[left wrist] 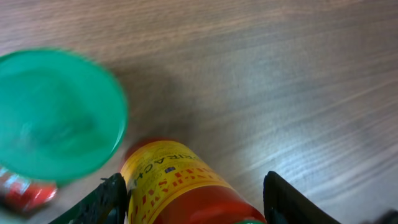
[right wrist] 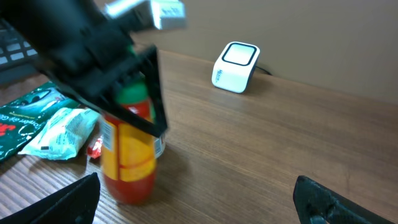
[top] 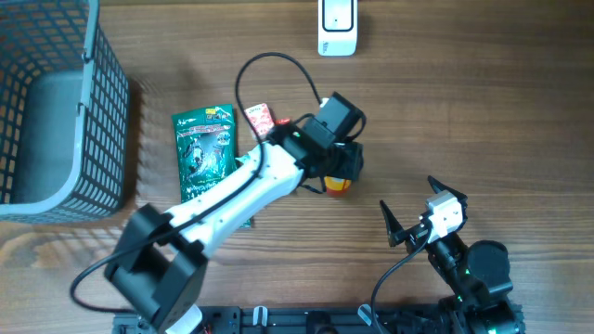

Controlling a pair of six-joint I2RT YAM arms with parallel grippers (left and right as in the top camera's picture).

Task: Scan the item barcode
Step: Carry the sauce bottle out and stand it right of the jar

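At the far left stood a grey wire basket (top: 102, 111), which had no part in this step. To its right a green packet (top: 204, 148) lay flat, and a small red packet (top: 260, 118) just beside it. Their print was too small to read.

In the middle, the left gripper (left wrist: 194, 202) had its two fingers on both sides of the bottle (right wrist: 127, 158), near the top under the green cap (right wrist: 134, 93). By my judgement it was gripping the bottle. The bottle stood upright, with its long axis vertical and its base seemingly on the table. On its yellow label I could read the dark letters "IRACH", and the rest was cut off. I could see a barcode on the bottle in the right wrist view.

Left of the bottle, the wrist view showed a blurred green round thing (left wrist: 56, 115), which I could not identify.

The white scanner (top: 337, 28) stood at the far edge, well apart from the bottle and almost straight behind it. So the carry would go directly toward the far side, and the left arm was clearly the nearer one.

At the near right, the right gripper (top: 408, 202) hung with the jaws wide apart, holding nothing.
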